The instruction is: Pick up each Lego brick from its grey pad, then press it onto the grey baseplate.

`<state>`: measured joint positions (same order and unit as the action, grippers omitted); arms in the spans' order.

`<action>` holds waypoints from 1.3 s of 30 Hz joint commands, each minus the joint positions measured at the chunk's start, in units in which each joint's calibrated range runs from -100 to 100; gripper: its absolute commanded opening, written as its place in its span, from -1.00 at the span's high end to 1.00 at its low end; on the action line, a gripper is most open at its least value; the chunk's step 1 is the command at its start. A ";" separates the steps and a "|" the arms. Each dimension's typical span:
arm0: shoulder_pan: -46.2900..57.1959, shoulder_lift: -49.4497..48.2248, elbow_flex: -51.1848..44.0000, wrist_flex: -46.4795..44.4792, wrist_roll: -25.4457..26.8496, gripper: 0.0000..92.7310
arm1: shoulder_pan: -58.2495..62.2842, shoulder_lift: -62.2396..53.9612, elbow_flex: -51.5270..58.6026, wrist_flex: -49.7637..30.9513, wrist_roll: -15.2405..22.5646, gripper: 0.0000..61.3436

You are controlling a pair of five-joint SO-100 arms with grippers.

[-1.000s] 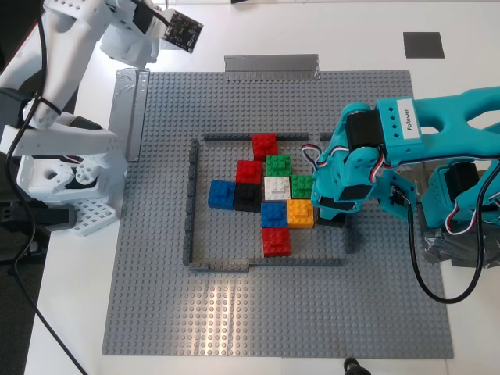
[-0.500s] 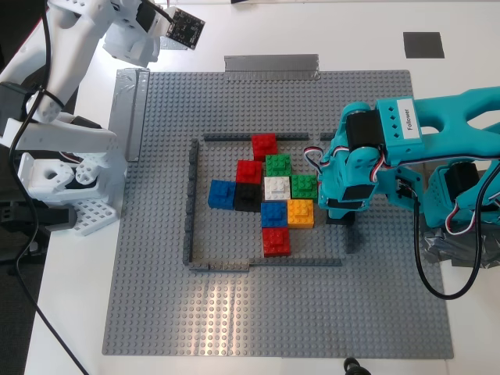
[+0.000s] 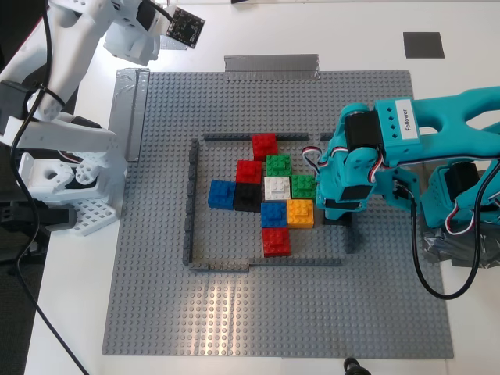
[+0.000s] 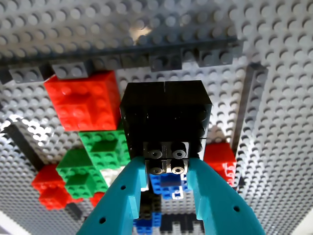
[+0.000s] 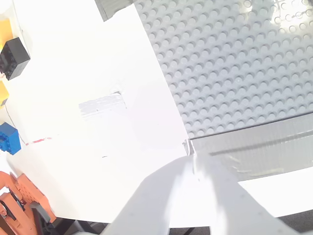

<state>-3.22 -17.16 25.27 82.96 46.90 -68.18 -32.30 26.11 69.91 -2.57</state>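
My first gripper (image 4: 166, 164) is teal and shut on a black 2x2 brick (image 4: 166, 112). In the exterior view it (image 3: 336, 212) holds the brick low over the grey baseplate (image 3: 234, 328), just right of the orange brick (image 3: 300, 212) and inside the dark-grey frame (image 3: 190, 203). Red bricks (image 3: 264, 145) and another black brick (image 3: 247, 197) sit in the cluster on the plate. My second gripper (image 5: 191, 159) is white, shut and empty, over the white table by the plate's taped corner. A lighter grey pad (image 5: 100, 105) lies bare there. The darker pad (image 3: 423, 44) lies bare at the back right.
Green (image 3: 277, 165), white (image 3: 276, 187) and blue (image 3: 221, 193) bricks fill the cluster. Silver tape strips (image 3: 271, 65) edge the plate. The second wrist view shows loose black (image 5: 13, 58) and blue (image 5: 9, 138) bricks on the table. The white arm's base (image 3: 66, 180) stands at the exterior view's left.
My first gripper with the black brick has shifted slightly toward the exterior view's right. The white arm has barely moved.
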 commanded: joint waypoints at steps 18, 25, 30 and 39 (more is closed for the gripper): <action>1.08 -0.18 3.31 -2.24 0.30 1.00 | -2.00 4.14 -3.13 -3.43 -0.88 0.99; 1.08 -0.09 3.49 -3.46 0.25 1.00 | -1.71 5.17 -3.58 -5.63 -0.98 0.99; 1.08 1.02 3.49 -4.60 0.30 1.00 | -1.50 7.49 -6.56 -6.04 -0.54 0.99; 1.15 2.65 3.31 -4.93 0.20 1.00 | -1.86 9.55 -8.19 -6.93 -0.49 0.99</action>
<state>-2.48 -14.71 28.98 78.26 46.90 -70.00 -22.71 22.63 63.96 -3.10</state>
